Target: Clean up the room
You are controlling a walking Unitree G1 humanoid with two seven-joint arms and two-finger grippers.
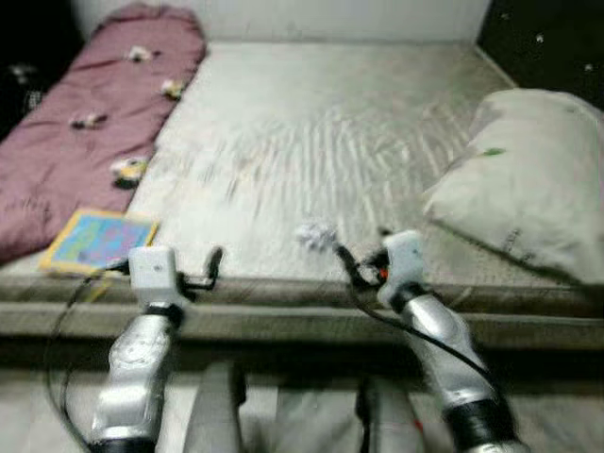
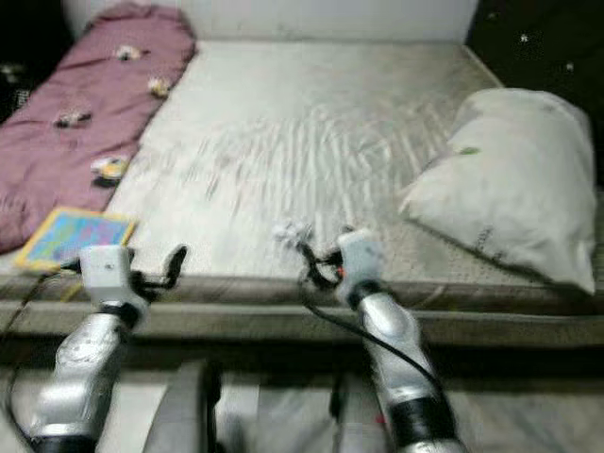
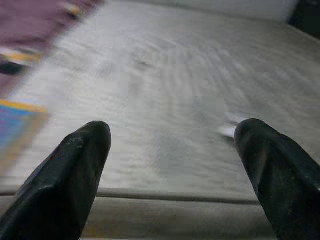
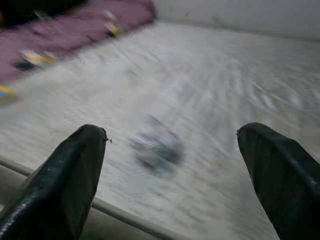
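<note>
Both silver arms are raised and stretched forward over the near edge of the wide grey-sheeted bed (image 1: 311, 123). The right end effector (image 4: 172, 165) is held with its black fingers spread wide; a small crumpled white paper ball (image 4: 156, 146) lies on the sheet just ahead of it. The left end effector (image 3: 172, 165) is likewise spread open, with a colourful flat book (image 1: 97, 240) ahead toward its left.
</note>
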